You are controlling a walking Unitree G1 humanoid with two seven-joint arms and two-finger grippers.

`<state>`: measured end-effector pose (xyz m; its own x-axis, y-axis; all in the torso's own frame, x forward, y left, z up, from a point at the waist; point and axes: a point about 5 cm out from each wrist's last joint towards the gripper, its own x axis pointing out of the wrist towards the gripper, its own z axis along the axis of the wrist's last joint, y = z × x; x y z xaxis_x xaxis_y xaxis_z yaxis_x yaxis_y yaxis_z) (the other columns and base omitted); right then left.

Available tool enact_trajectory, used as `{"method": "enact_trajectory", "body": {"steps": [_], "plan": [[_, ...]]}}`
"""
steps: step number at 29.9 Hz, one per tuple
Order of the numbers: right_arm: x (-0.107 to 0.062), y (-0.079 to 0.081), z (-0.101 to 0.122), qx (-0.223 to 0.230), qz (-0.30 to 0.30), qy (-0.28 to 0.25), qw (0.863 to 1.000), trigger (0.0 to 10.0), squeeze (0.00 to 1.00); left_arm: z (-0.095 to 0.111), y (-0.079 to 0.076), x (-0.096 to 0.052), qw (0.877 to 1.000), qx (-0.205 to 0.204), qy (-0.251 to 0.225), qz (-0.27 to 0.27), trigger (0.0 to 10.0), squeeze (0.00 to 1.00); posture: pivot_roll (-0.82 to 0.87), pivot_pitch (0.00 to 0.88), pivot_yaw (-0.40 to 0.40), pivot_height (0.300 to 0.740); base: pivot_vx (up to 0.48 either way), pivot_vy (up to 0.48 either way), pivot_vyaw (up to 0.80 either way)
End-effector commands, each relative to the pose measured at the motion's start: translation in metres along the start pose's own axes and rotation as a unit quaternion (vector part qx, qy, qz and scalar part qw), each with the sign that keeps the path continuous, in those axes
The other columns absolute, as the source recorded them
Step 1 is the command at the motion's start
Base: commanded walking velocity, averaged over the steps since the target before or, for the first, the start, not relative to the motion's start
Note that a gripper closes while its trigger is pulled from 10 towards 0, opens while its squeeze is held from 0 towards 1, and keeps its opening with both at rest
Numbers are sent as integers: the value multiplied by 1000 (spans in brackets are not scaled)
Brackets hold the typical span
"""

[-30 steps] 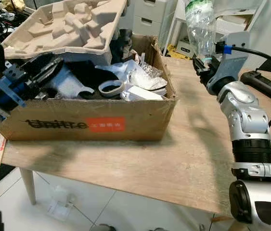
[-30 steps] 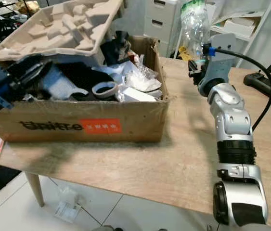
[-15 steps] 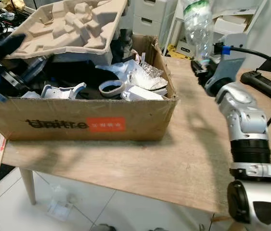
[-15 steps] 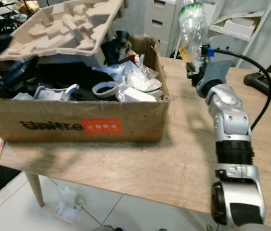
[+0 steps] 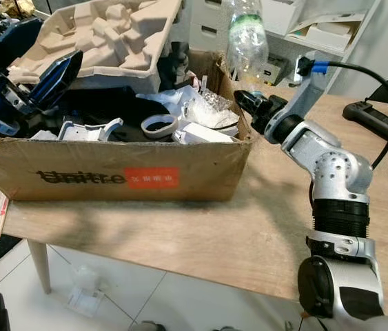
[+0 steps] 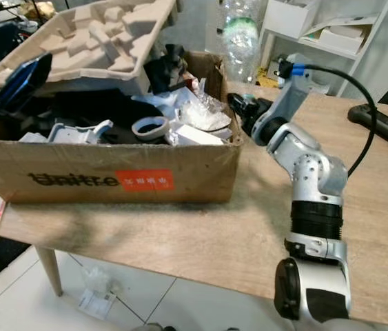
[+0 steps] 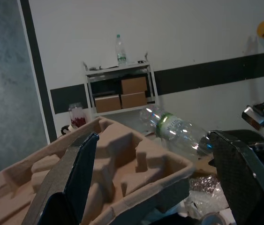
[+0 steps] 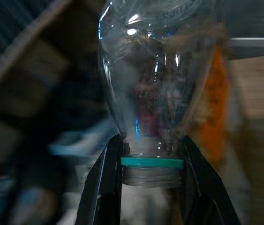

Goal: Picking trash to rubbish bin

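Right claw: the right claw is clamped on the neck of a clear plastic bottle, just under its teal ring, at the near right corner of the cardboard box.
Bottle: it stands nearly upright above the claw, base up, green label band near the top, over the box's right edge.
Left claw: the left claw is raised over the box's left end with its two black fingers spread wide and nothing between them.
Box: it sits on the wooden desk, stuffed with white scraps, dark pieces and a roll of tape; a moulded pulp tray lies tilted across the top.
Right wrist view: shows what the head views cannot, the two fingers pressed on either side of the bottle's threaded neck; the background is blurred.
Left wrist view: looks between its parted fingers across the pulp tray to the bottle, tilted, and to a shelf with boxes against the far wall.
Desk edge: a black power strip lies at the far right.
Change from a second ago: the right arm has swung the bottle left, from above the open desk to the box's corner; the left claw has lifted out of the box and opened.
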<state>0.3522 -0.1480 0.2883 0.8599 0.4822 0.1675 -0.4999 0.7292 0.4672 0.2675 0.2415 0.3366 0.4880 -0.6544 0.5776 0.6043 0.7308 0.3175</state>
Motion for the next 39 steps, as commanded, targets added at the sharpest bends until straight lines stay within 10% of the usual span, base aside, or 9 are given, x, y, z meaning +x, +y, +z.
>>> {"method": "enact_trajectory", "body": {"steps": [1, 12, 13, 14, 15, 30, 31, 32, 39], "plan": [[-2, 8, 8, 12, 19, -6, 1000, 10000, 0, -3, -6, 5, 1000, -13, -8, -13, 10000, 549, 55, 101, -11, 740, 0, 0, 0], [0, 15, -9, 62, 8, 61, 996, 10000, 114, -8, -11, 9, 1000, -21, -8, -22, 10000, 545, 48, 99, -14, 740, 0, 0, 0], [0, 15, -12, 64, 5, 70, 995, 10000, 369, -9, -11, 9, 1000, -21, -7, -23, 10000, 549, 48, 99, -14, 740, 0, 0, 0], [-1, 15, -14, 64, 2, 80, 995, 10000, 957, -9, -11, 9, 1000, -21, -6, -22, 10000, 549, 51, 101, -16, 740, 0, 0, 0], [-1, 14, -17, 59, -3, 90, 994, 10000, 1000, -9, -11, 9, 1000, -20, -5, -22, 10000, 549, 51, 101, -16, 740, 0, 0, 0], [-9, 19, -1, 25, 0, 88, 996, 10000, 1000, -5, -13, 7, 999, -21, -12, -26, 10000, 549, 57, 106, -18, 740, 0, 0, 0], [-12, 21, 6, 16, 8, 80, 997, 10000, 804, -4, -14, 7, 999, -23, -15, -28, 10000, 549, 57, 106, -18, 740, 0, 0, 0], [-16, 24, 14, 4, 23, 68, 997, 10000, 239, -4, -14, 7, 999, -26, -18, -31, 10000, 537, 56, 106, -19, 740, 0, 0, 0], [-38, 43, 56, -66, 106, -26, 992, 10000, 0, -2, -18, 7, 998, -37, -26, -42, 10000, 482, 55, 102, -19, 740, 0, 0, 0]]}}
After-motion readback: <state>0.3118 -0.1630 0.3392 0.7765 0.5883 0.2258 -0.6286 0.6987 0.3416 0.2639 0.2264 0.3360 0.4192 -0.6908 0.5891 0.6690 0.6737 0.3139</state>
